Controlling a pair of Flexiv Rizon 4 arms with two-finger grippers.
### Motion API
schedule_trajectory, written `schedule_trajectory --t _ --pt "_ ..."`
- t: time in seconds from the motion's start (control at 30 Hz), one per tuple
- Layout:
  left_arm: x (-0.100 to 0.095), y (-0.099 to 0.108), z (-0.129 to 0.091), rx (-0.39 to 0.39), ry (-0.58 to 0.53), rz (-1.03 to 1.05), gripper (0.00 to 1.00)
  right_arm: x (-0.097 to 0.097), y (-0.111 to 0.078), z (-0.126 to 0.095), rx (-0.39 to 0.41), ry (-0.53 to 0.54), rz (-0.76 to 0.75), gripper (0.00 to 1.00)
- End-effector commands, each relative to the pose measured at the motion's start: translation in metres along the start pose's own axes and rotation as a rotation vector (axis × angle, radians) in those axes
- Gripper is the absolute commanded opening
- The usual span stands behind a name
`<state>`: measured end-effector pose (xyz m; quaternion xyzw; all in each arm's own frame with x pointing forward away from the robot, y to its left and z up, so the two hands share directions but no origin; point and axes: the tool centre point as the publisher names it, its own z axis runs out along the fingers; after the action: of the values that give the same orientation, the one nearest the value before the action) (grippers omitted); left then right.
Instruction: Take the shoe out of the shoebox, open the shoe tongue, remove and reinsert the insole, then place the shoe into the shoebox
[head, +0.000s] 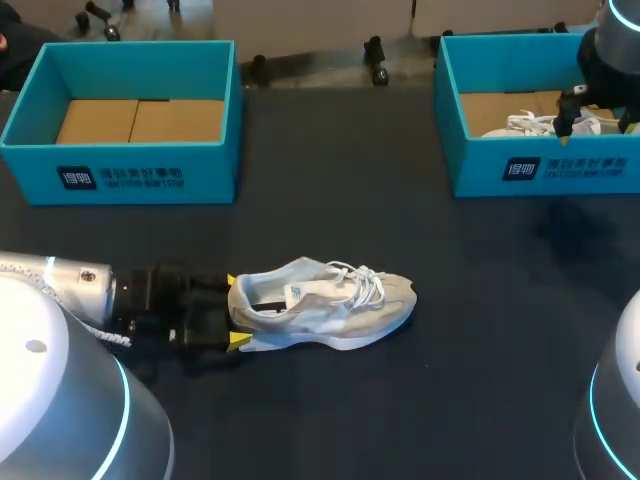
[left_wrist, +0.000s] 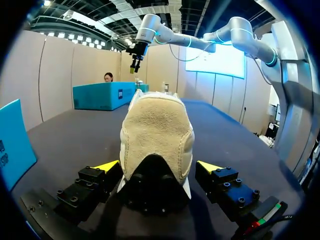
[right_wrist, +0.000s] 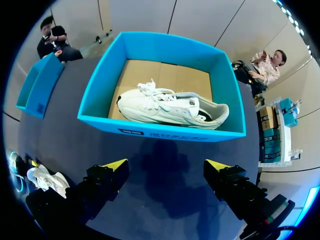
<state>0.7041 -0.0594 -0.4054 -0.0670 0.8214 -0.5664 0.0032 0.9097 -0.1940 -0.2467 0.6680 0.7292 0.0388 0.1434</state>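
I count 2 shoes and 2 blue shoeboxes. 1 shoe (head: 325, 305) sits upright on the dark table (head: 400, 420), its heel between the wide-spread fingers of my left gripper (head: 236, 311) and its toe pointing straight away. The first shoebox (head: 120, 170) stands off to that gripper's left. My right gripper (right_wrist: 166, 167), wide and holding nothing, hangs above the second shoebox (right_wrist: 165, 127), where the other shoe (right_wrist: 170, 107) lies along its length.
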Motion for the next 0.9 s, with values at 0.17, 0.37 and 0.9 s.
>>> schedule_trajectory --t 0.17,0.37,0.9 --pt "-0.007 0.003 0.007 -0.014 0.026 0.008 1.0 0.0 -0.001 0.0 -0.002 0.0 0.001 1.0" --pt "-0.009 0.004 0.009 -0.015 0.028 0.005 1.0 0.0 -0.001 0.0 -0.002 0.0 0.001 1.0" --pt "-0.003 0.009 0.021 -0.024 0.048 -0.003 0.94 0.0 -0.001 0.0 -0.002 0.0 0.001 1.0"
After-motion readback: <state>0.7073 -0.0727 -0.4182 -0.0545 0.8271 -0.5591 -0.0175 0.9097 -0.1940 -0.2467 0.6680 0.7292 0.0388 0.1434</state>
